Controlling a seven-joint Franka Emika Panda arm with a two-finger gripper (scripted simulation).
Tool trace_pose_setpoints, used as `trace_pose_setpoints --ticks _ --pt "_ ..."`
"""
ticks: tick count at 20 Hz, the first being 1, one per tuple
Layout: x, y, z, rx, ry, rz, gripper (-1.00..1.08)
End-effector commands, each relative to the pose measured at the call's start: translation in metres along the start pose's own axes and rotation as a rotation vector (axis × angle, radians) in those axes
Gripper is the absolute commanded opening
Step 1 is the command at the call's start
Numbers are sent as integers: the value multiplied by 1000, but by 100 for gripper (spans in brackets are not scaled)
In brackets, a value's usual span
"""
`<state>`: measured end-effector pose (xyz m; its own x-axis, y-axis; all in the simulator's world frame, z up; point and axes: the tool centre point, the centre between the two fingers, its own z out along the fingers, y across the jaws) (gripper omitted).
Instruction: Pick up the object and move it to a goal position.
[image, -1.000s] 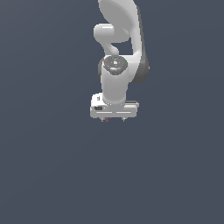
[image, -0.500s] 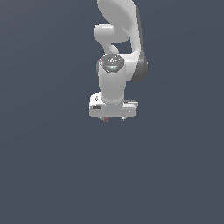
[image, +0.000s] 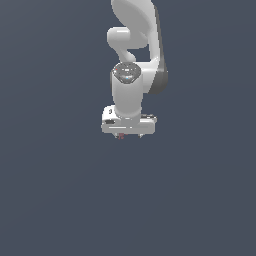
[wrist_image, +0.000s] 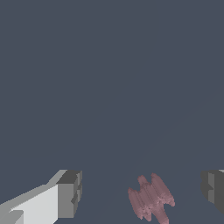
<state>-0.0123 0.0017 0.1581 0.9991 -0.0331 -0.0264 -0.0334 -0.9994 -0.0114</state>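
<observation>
The object (wrist_image: 151, 200) is a small, ridged, dull pink-red lump on the dark grey floor. In the wrist view it lies in the gap between the two dark-tipped fingers (wrist_image: 68, 194), touching neither. My gripper (wrist_image: 142, 192) is open around it. In the exterior view the white arm hangs straight down with the gripper (image: 129, 134) low at its end. Only a red speck of the object (image: 120, 135) shows under the hand there, and the fingers are mostly hidden by the hand.
A plain dark grey floor (image: 60, 200) fills both views. No other objects or edges show.
The wrist and hand have shifted only very slightly between the frames. The fingers show about as much below the hand now as one second ago.
</observation>
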Motion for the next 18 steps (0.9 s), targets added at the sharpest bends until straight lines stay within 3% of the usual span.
trace_pose_setpoints --ticks 1,8,18 --pt "-2 1 2 0 0 27 100" --pt "-15 7 13 0 3 158 100" --pt "-44 21 36 1 11 450 100"
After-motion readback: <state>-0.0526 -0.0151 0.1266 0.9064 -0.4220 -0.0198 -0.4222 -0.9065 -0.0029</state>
